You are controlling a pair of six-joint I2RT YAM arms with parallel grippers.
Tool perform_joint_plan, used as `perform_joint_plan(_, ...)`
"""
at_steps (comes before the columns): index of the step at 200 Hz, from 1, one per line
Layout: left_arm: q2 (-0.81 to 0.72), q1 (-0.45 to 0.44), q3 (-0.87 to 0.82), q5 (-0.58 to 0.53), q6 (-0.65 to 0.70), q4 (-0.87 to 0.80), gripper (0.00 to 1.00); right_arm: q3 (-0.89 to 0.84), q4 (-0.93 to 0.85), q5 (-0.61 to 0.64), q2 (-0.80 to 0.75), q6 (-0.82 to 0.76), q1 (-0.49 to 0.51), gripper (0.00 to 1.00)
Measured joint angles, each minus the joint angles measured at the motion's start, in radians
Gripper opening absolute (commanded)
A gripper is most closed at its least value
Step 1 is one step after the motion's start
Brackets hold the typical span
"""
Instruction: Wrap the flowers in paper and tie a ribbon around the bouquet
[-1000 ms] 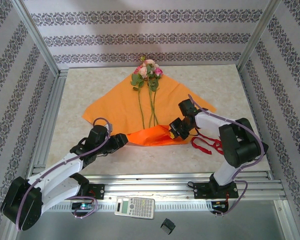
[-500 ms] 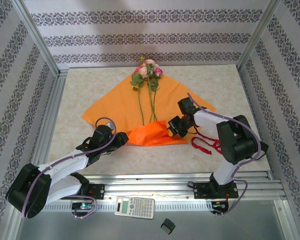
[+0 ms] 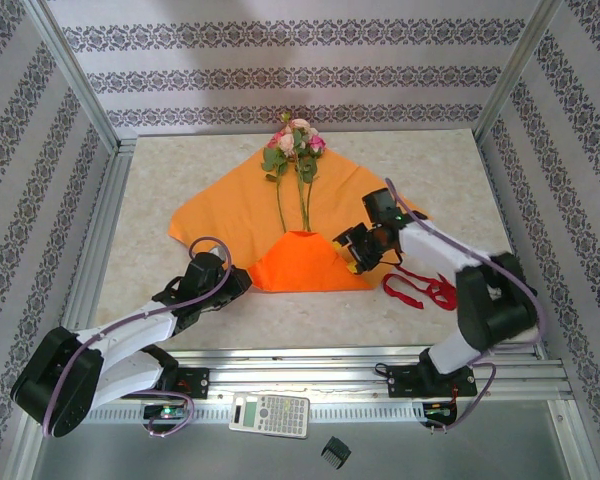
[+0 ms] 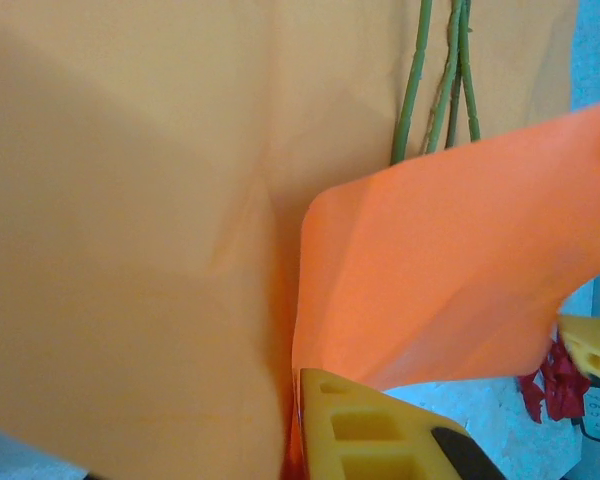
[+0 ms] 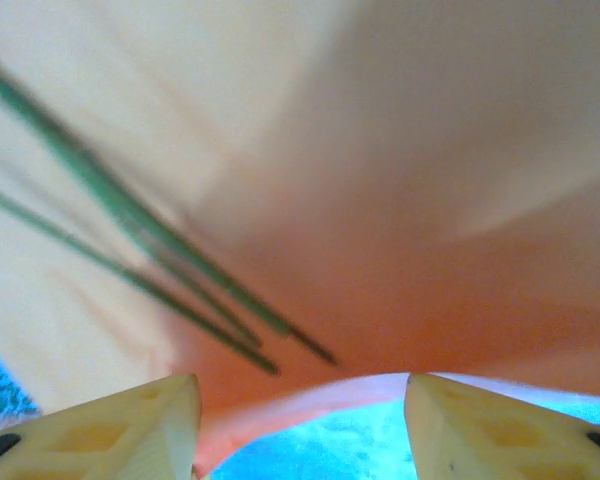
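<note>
**Top external: paper's near corner folded over the stems, a tool at each side of the fold**

The paper (image 3: pixel 225 205) lies as a diamond on the counter (image 3: pixel 160 170). The flowers (image 3: pixel 295 145) lie along its middle, with their heads just past its far corner. The stems (image 3: pixel 302 205) run toward the arms and vanish under a brighter flap (image 3: pixel 300 265), which is the near corner turned up over them.

The left tool (image 3: pixel 236 281) sits at the flap's near-left edge. In the left wrist view one yellow finger (image 4: pixel 380 430) sits against the crease and the other is hidden; the tool is almost closed on the paper.

The right tool (image 3: pixel 348 250) is at the flap's right edge and released. In the right wrist view its fingers (image 5: pixel 100 425) stand apart with nothing between them, and the paper's edge is just beyond.

The ribbon (image 3: pixel 417 290) lies on bare counter right of the paper, near the right arm. Bare counter flanks the paper's left and right corners. A metal rail (image 3: pixel 360 355) lines the near edge.
</note>
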Motion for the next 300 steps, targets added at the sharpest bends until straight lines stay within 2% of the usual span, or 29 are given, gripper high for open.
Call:
perform_joint_plan(23,-0.012,0.000,0.000,-0.012,-0.026,-0.022,0.12,-0.085,0.022,0.043,-0.171,0.071,0.074,0.59)
perform_joint_plan(42,-0.037,0.000,-0.008,-0.026,-0.055,-0.031,0.12,-0.157,0.084,0.072,-0.204,0.143,0.195,0.61)
perform_joint_plan(79,-0.046,0.000,-0.023,-0.042,-0.151,-0.035,0.12,-0.255,0.343,0.125,-0.093,0.344,0.431,0.60)
perform_joint_plan(133,-0.042,0.000,-0.017,-0.044,-0.258,-0.042,0.11,-0.255,0.745,0.279,0.111,0.620,0.628,0.56)
perform_joint_plan(158,-0.040,0.000,-0.016,-0.044,-0.287,-0.042,0.10,-0.253,0.908,0.350,0.225,0.698,0.667,0.50)
perform_joint_plan(211,-0.040,0.002,-0.010,-0.027,-0.322,-0.049,0.07,-0.239,1.150,0.496,0.340,0.761,0.691,0.33)
perform_joint_plan(300,-0.054,0.080,0.015,0.047,-0.320,-0.110,0.04,-0.243,1.190,0.569,0.363,0.773,0.691,0.03)
